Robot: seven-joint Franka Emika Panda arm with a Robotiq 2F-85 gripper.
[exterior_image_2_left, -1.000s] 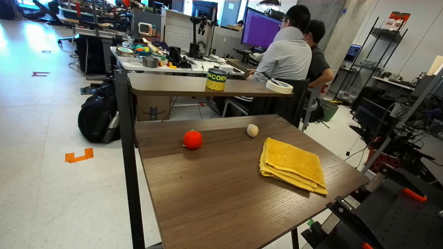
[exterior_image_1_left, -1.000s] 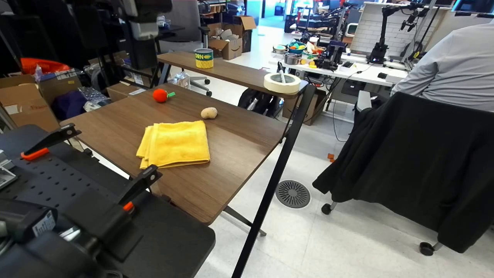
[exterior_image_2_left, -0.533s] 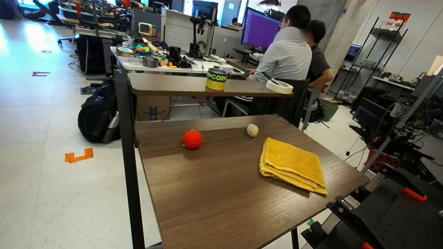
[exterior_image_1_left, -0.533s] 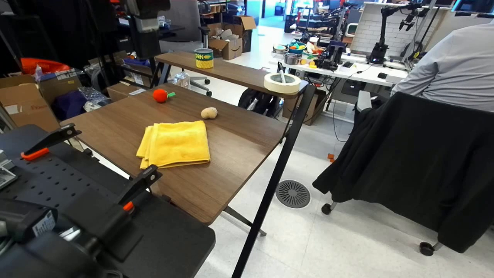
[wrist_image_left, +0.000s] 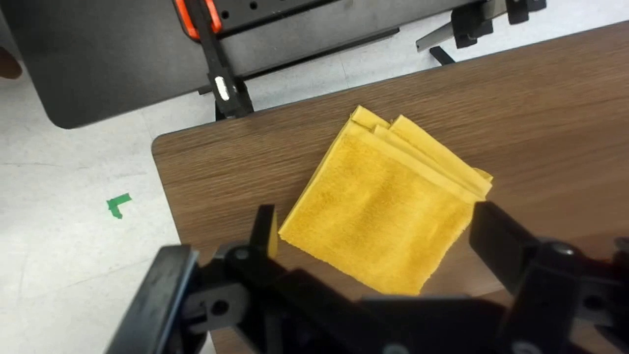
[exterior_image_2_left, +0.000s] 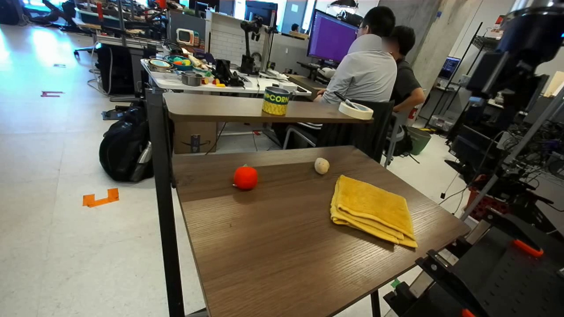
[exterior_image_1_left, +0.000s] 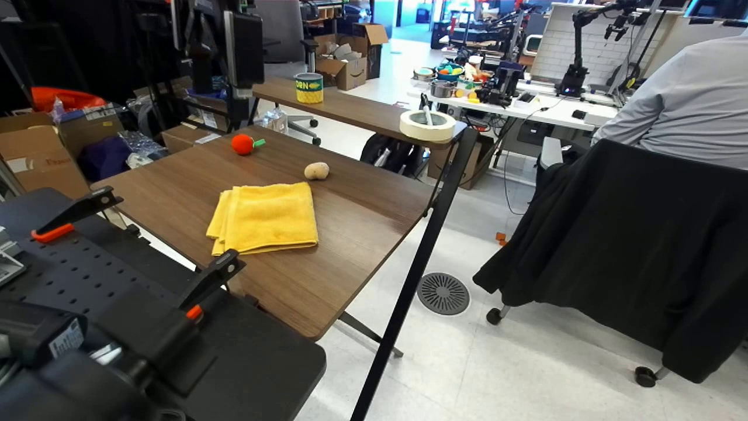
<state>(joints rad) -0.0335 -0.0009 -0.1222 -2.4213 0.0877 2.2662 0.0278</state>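
Note:
My gripper [wrist_image_left: 374, 221] is open and empty in the wrist view, its two dark fingers wide apart. A folded yellow towel [wrist_image_left: 378, 196] lies flat on the brown table below and between the fingers, apart from them as far as I can tell. The towel shows in both exterior views [exterior_image_1_left: 269, 219] [exterior_image_2_left: 374, 209]. A tan potato-like item [exterior_image_1_left: 317, 171] [exterior_image_2_left: 321, 166] lies near it. A red round item with a green stem [exterior_image_1_left: 242, 144] [exterior_image_2_left: 245, 178] sits farther off. Dark parts of my arm [exterior_image_1_left: 245, 49] [exterior_image_2_left: 506, 66] show in both exterior views; the fingers cannot be made out there.
A raised shelf [exterior_image_1_left: 362, 114] carries a corn can [exterior_image_1_left: 308, 88] [exterior_image_2_left: 276, 101] and a white tape roll [exterior_image_1_left: 429, 134] [exterior_image_2_left: 356, 113] with a pen in it. A black clamp [wrist_image_left: 223, 88] stands at the table's edge beside a dark platform [wrist_image_left: 113, 59]. A black table leg [exterior_image_1_left: 409, 280] slants down.
My arm has come into view at the top right of an exterior view and has shifted and turned at the upper left of another. The things on the table have not moved.

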